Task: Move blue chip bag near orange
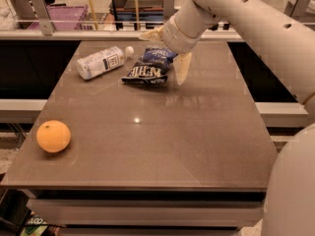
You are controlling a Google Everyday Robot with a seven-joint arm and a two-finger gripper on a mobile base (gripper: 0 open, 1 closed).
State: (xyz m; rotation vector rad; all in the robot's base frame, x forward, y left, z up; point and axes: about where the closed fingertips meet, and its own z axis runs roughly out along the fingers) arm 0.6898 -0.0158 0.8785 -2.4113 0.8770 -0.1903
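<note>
- The pincer (161, 59) hangs low over the far part of the desk (172, 132), at the end of the pale arm (246, 14) that comes in from the upper right.
- Its two fingers (182, 69) are spread wide: one points left at the far edge, the other points down toward the desk top.
- The blue chip bag (149, 69) lies flat on the desk between the two spread fingers. The downward finger stands just beside its right end, and the other finger sits above its far end.
- Whether either finger touches the bag is hard to tell; it looks ungripped.
- A clear bottle (101, 62) lies on its side just left of the bag, cap toward it.
- The orange (53, 135) sits near the front left corner of the desk, well apart from the bag and the pincer.
</note>
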